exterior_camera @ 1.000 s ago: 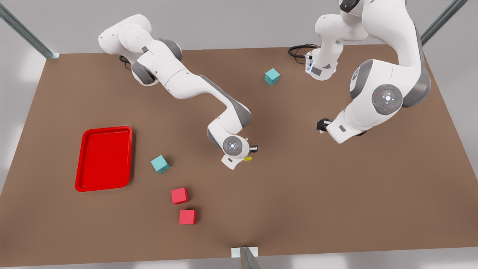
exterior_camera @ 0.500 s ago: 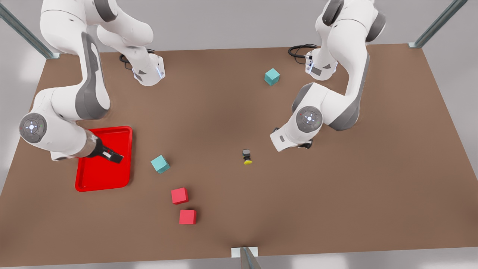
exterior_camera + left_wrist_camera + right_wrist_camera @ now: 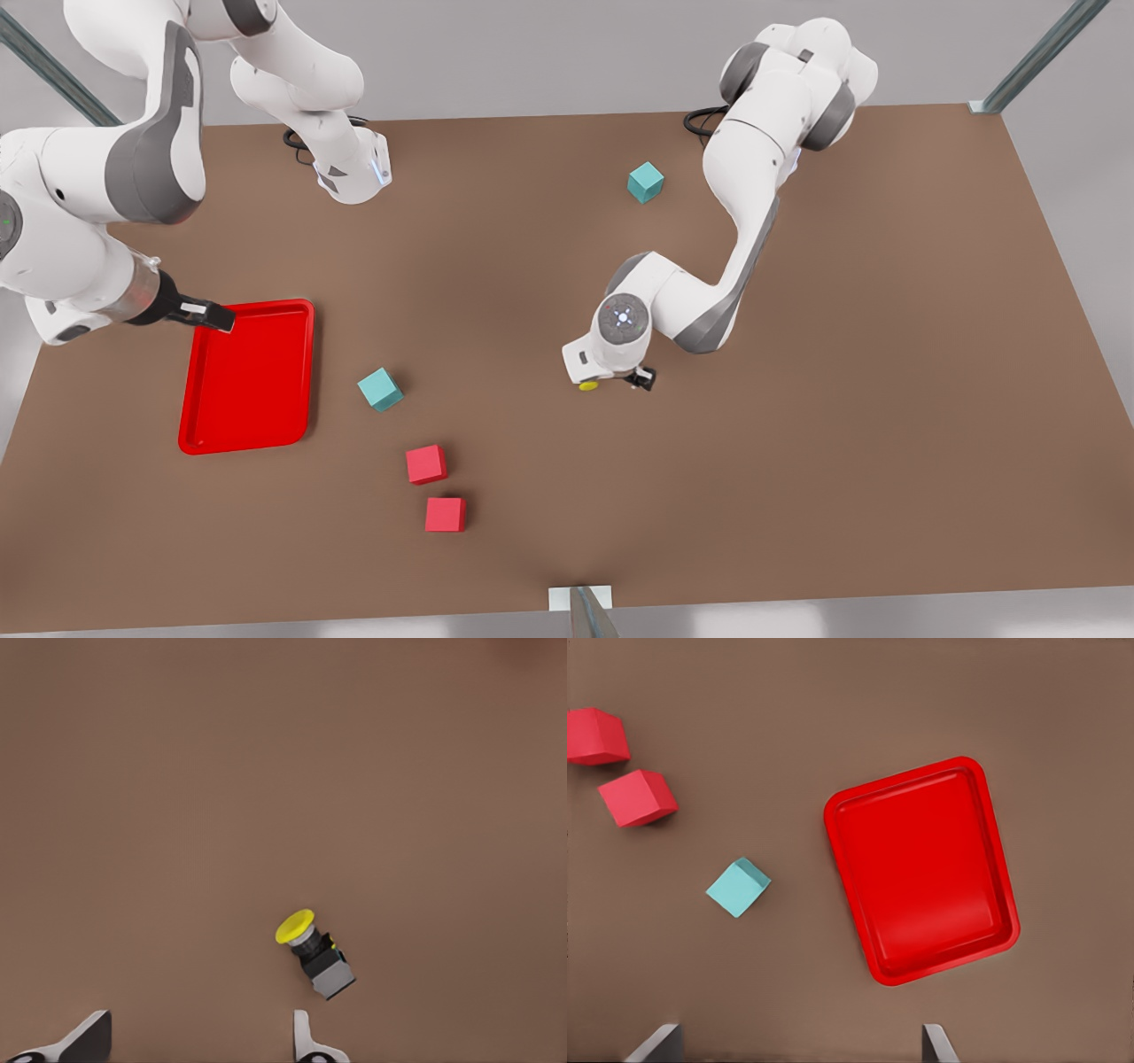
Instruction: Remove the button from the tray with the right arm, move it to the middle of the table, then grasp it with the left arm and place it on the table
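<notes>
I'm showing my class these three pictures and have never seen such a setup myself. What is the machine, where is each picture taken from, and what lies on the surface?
Two white robot arms stand on a brown table. One picture looks down from above; the others come from cameras on each wrist. The left gripper hangs open over a small yellow-capped button lying on its side mid-table, unheld. The right gripper, open, hovers at the rim of a red tray. Two teal cubes and two red cubes lie around.
</notes>
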You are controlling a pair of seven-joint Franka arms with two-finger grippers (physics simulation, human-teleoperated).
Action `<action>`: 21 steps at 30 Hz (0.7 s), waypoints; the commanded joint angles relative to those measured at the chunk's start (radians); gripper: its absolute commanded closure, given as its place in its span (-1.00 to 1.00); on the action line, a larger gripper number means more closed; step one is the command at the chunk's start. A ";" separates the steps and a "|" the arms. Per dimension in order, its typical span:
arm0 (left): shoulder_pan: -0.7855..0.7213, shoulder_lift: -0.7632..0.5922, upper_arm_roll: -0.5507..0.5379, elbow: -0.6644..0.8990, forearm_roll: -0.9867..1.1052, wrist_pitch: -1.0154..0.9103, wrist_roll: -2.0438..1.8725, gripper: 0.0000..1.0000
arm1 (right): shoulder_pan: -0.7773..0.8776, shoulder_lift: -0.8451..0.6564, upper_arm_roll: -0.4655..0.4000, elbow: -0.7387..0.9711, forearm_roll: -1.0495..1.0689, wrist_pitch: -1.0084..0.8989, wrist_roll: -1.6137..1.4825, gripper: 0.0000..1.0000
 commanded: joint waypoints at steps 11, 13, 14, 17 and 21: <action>-0.057 0.001 -0.013 -0.044 -0.003 -0.015 -0.644 -1.00 | -0.020 0.003 0.004 0.000 -0.004 -0.013 -0.207 -1.00; -0.059 0.006 -0.013 -0.062 0.000 -0.003 -0.650 -1.00 | -0.021 0.003 0.002 0.002 -0.006 -0.013 -0.207 -1.00; -0.060 0.007 -0.013 -0.063 0.000 -0.003 -0.664 -1.00 | -0.021 0.003 0.002 0.002 -0.006 -0.014 -0.207 -1.00; -0.082 0.018 -0.011 -0.063 0.003 0.009 -0.754 -1.00 | -0.021 0.006 0.002 0.000 -0.006 -0.011 -0.207 -1.00; -0.079 0.058 -0.011 -0.060 0.000 0.071 -0.802 -1.00 | -0.020 0.006 0.002 -0.002 -0.006 -0.013 -0.207 -1.00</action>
